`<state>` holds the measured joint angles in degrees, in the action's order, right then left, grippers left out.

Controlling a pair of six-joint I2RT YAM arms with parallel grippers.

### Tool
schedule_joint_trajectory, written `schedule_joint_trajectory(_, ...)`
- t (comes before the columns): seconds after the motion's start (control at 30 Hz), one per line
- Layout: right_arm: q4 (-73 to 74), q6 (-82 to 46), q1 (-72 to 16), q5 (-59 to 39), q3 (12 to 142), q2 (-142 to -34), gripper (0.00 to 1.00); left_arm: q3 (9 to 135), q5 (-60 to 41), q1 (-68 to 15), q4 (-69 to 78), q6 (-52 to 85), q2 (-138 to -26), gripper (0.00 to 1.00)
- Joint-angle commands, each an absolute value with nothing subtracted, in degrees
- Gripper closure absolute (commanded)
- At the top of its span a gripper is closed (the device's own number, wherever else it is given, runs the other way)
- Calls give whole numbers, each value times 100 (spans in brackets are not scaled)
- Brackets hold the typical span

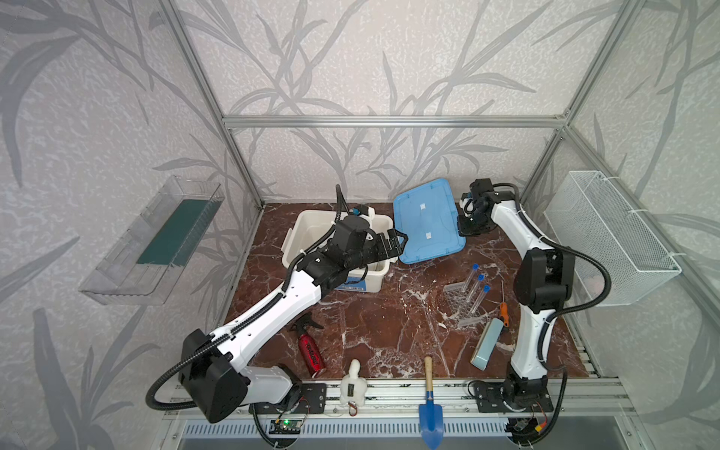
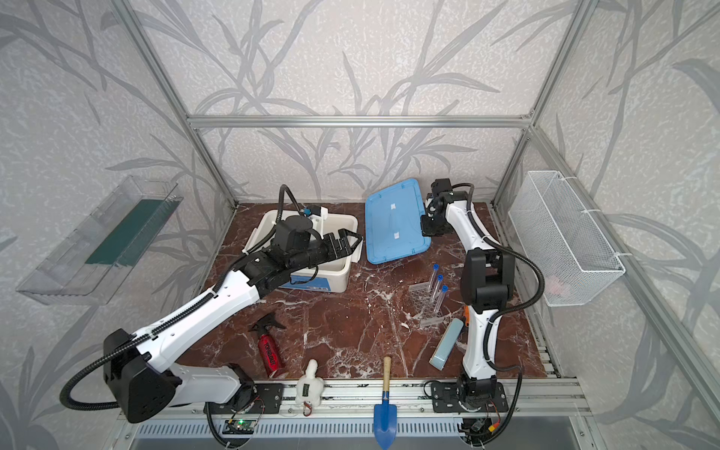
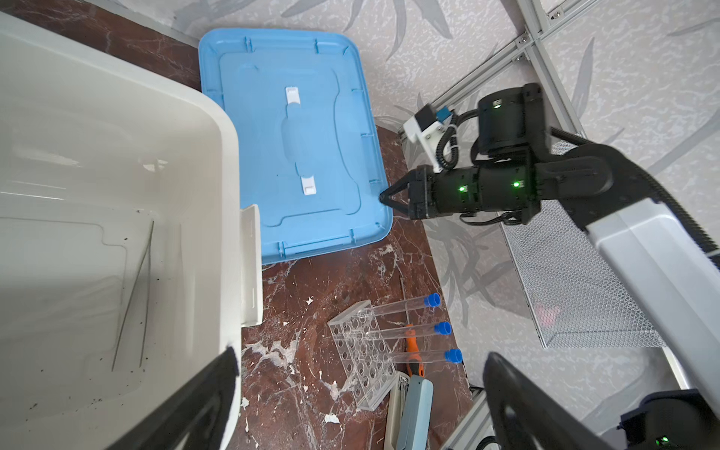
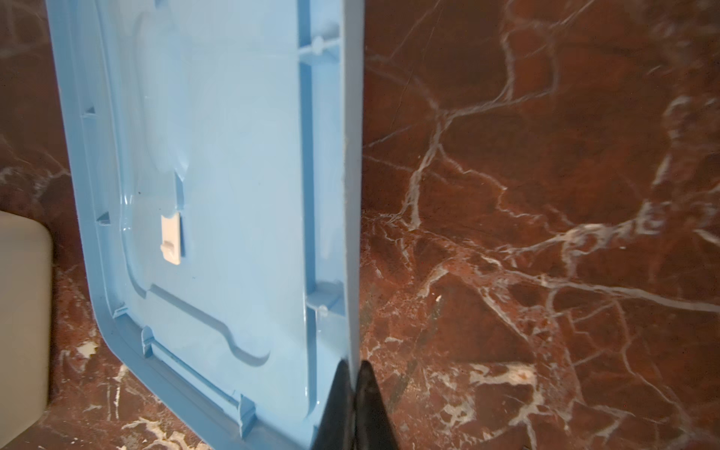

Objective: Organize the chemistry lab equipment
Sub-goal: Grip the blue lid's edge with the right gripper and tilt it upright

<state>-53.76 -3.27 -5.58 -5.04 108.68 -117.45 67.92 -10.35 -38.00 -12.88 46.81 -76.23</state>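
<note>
Lid (image 1: 428, 222) of pale blue plastic is held tilted, inner face up and right side raised, at the far edge of the worktop (image 1: 389, 331), just beside the open white bin (image 1: 307, 230), which stands toward the far left corner. The right gripper (image 4: 355, 374) is pinched tight on the rim along the lid's right side, both fingertips pressed against the thin plastic. The left gripper (image 1: 398, 240) hangs over the bin's right end with its jaws spread wide and nothing between them.

On the bin's floor lie thin rods (image 3: 132, 296). The clear perforated tube rack (image 1: 459, 307) sits near the worktop's right edge, between the lid and the near edge. It carries three long clear tubes with blue caps (image 1: 475, 292). They seem to pass through its holes, though the clear plastic makes that hard to confirm. An orange-handled tool (image 1: 503, 311) lies just beside the rack.
</note>
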Motion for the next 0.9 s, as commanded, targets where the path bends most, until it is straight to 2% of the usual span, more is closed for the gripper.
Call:
schedule_joint_trajectory(0.0,-5186,-458,-486,-536,10656,-11350,100,6653,-1003,-3891,-1000,4851,-7486,1)
schedule_joint_trajectory(0.27,-4802,-819,-282,-752,10186,-10406,100,6505,-763,-4249,-379,4996,-7619,4)
schedule_joint_trajectory(0.57,-4152,-1209,-220,-665,9385,-9027,100,6063,182,-4739,685,5398,-7596,5)
schedule_joint_trajectory(0.87,-3425,-2103,-241,-1908,8666,-8044,100,5749,976,-5080,2228,5142,-7754,4)
